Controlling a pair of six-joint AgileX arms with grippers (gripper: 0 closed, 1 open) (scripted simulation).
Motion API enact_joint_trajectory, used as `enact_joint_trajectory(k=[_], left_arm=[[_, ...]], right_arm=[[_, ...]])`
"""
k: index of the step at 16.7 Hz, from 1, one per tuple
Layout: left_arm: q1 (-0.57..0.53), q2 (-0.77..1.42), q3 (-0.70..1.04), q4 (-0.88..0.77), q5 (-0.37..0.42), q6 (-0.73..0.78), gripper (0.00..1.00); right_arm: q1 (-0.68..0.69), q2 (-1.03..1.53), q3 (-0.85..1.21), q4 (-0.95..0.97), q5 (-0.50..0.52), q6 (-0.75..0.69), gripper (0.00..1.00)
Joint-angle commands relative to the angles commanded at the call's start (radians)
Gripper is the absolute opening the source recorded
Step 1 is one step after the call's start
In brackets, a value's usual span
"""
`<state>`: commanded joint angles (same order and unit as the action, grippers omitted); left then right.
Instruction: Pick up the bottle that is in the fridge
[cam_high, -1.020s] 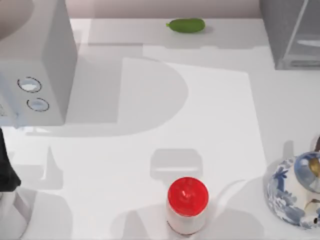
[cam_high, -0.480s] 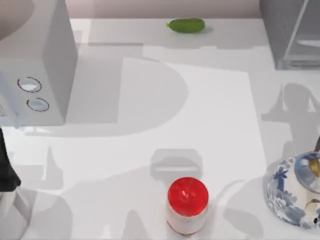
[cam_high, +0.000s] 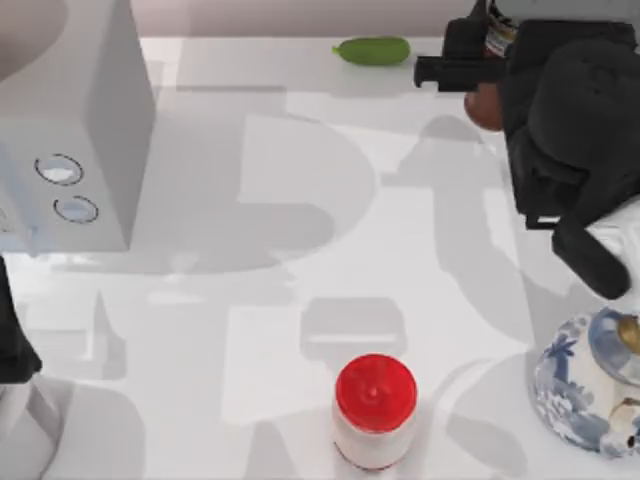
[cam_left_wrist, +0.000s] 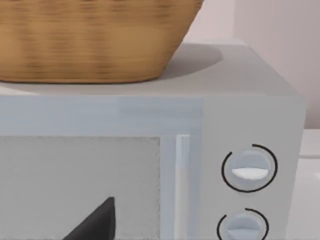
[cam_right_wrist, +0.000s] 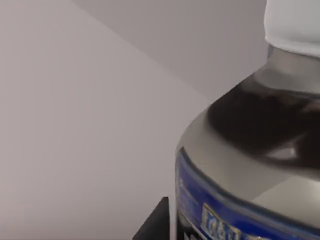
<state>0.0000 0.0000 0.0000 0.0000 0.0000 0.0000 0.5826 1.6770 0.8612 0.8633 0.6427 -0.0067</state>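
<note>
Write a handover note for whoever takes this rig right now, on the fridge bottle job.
Left arm: parked at the table's near left, facing the microwave.
Right gripper: at the far right, close against the bottle; a firm grasp is not confirmed.
Done: the right gripper is at the bottle.
Left to do: confirm the grip, then lift the bottle clear of the fridge.

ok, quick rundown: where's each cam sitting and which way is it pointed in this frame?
Top view: above the table, looking down; right arm at the far right corner with a bottle at its claw, left arm's dark edge at the near left.
Left wrist view: low, facing the microwave front and a basket on top; a dark claw tip at the frame edge.
Right wrist view: right against the bottle; a dark claw tip beside it.
Shared: top and left wrist show the microwave dials; top and right wrist show the bottle.
</note>
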Motion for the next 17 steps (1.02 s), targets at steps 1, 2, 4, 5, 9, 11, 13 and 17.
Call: enact_joint_trajectory(k=[1,2,4,5,9,11,13,17], left_arm=[[0.0,0.0,0.0,0.0,0.0,0.0,1.0],[0.0,0.0,0.0,0.0,0.0,0.0,1.0],[0.0,0.0,0.0,0.0,0.0,0.0,1.0],[0.0,0.0,0.0,0.0,0.0,0.0,1.0],[0.0,0.0,0.0,0.0,0.0,0.0,1.0],[0.0,0.0,0.0,0.0,0.0,0.0,1.0],[0.0,0.0,0.0,0.0,0.0,0.0,1.0],[0.0,0.0,0.0,0.0,0.0,0.0,1.0]], right_arm=[[0.034,0.086,0.035,0.029,0.029,0.002,0.0],[0.065,0.162,0.069,0.057,0.056,0.005,0.0],[0.119,0.284,0.129,0.105,0.1,0.008,0.0],[0.142,0.33,0.155,0.124,0.118,0.009,0.0],[0.189,0.416,0.21,0.148,0.155,0.01,0.0],[0.189,0.416,0.21,0.148,0.155,0.01,0.0],[0.185,0.415,0.206,0.146,0.151,0.012,0.0],[0.162,0.48,0.25,0.156,0.134,0.006,0.0]])
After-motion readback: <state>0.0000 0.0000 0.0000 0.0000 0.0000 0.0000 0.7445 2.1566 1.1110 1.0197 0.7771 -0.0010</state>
